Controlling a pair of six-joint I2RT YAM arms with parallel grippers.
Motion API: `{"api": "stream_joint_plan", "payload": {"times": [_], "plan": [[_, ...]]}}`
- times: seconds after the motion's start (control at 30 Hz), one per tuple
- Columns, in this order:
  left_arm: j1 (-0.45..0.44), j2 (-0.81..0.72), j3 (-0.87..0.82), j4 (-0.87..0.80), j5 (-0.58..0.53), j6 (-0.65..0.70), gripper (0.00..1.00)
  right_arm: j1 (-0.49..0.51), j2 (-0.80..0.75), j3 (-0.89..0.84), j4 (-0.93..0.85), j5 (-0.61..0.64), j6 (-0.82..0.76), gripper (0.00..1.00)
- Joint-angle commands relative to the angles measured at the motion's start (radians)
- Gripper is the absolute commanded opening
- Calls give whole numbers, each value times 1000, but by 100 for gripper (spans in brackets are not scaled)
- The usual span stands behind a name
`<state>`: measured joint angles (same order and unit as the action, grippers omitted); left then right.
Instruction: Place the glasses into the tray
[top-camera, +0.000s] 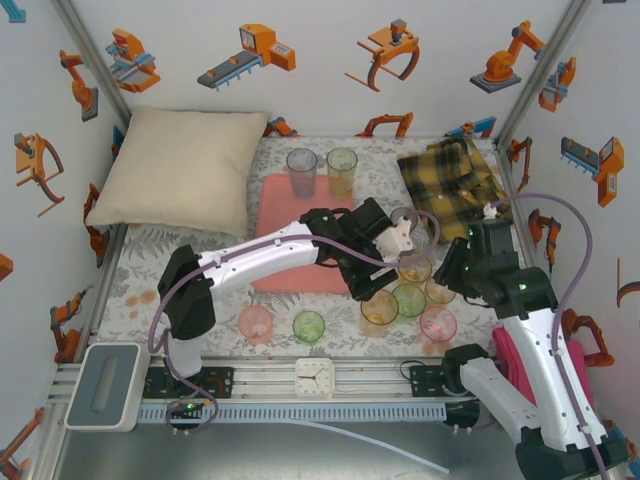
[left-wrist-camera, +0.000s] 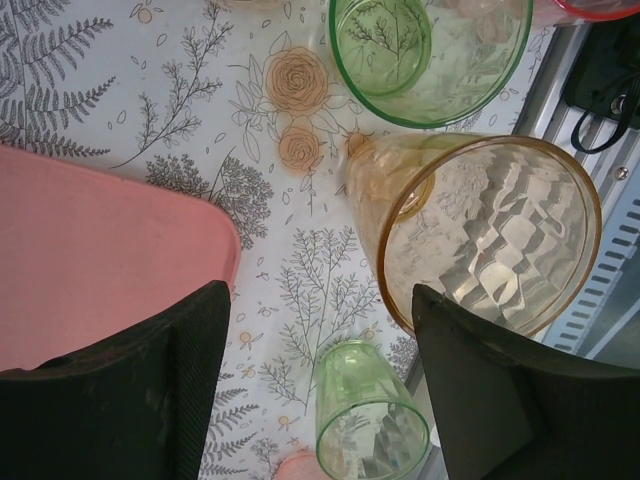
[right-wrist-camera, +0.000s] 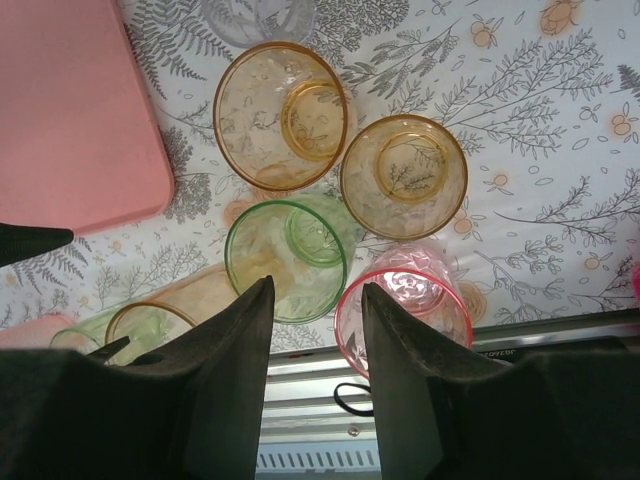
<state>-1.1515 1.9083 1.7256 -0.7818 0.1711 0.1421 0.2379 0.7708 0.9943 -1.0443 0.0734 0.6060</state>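
Reaching for the orange glass (left-wrist-camera: 480, 235), just right of the tray (left-wrist-camera: 90, 260).
Your left hand (left-wrist-camera: 318, 300) is wide and empty, the glass just ahead: straddle it, close, carry it left onto the tray. Your right hand (right-wrist-camera: 315, 290) hangs narrow and empty by the pink glass (right-wrist-camera: 403, 305).

A cream pillow (top-camera: 180, 165) lies at the far left of the floral-printed tabletop (top-camera: 150, 265). A yellow plaid cloth (top-camera: 455, 175) lies crumpled at the far right. 1 small white clock (top-camera: 314, 378) sits on the near rail, with a grey-topped white box (top-camera: 103, 385) at the near left corner. A magenta cloth (top-camera: 500, 352) shows at the near right.
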Motion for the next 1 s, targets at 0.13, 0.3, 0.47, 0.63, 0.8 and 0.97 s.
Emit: {"api": "stream_joint_plan", "payload": {"times": [0.13,0.3,0.47,0.63,0.8,0.97], "plan": [[-17,40,26,9,-19,-22,64,-6,-28,11,-54,97,20,41],[-18,54,28,11,-35,-26,57,-6,-53,1,-50,95,15,41],[-28,64,37,10,-60,-26,49,-6,-65,-5,-46,95,11,41],[-34,72,44,7,-84,-25,42,-6,-65,-12,-36,91,10,41],[-37,74,45,4,-98,-22,33,-6,-65,-17,-25,89,7,41],[-41,71,45,-3,-114,-18,23,-6,-68,-23,-20,86,6,41]]}}
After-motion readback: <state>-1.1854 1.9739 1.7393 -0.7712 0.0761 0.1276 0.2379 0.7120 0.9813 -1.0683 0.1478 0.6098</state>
